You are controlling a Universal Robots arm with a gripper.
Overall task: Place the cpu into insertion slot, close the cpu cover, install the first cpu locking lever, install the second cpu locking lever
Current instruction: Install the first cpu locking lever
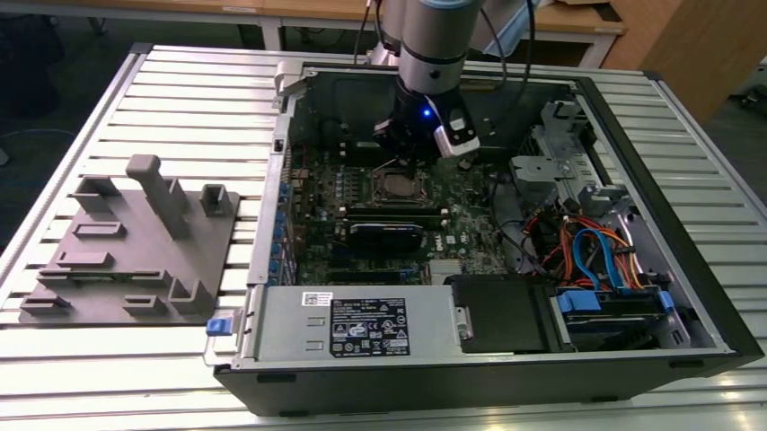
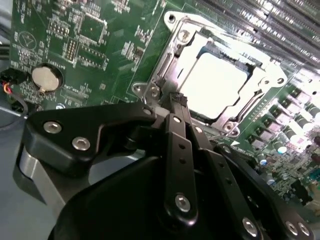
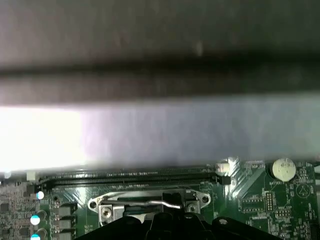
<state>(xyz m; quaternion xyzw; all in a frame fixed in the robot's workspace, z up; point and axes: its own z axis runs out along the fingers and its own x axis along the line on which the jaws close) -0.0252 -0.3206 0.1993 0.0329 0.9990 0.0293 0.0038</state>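
Silvery-grey square cpu (image 2: 215,82) seated in black-and-silver square insertion slot (image 2: 170,20); thin silver cpu cover (image 2: 262,80) apparently down over it. Black gripper (image 2: 178,100) at slot edge, jaws pinched together, narrow tip for pressing 1 wire lever (image 3: 162,202).

A silver-grey metal counter (image 1: 192,99), built of long parallel slats with grooves between them, carries two things. An open black computer case (image 1: 480,384) lies on its side with its inside facing up, and it covers most of the counter. Just beside the case, toward the exterior view's left, a flat grey fixture plate (image 1: 120,269) rests on the slats. Low blocks and upright posts of differing heights rise from the plate, the tallest toward its far edge. Slats show beyond the case on every side.
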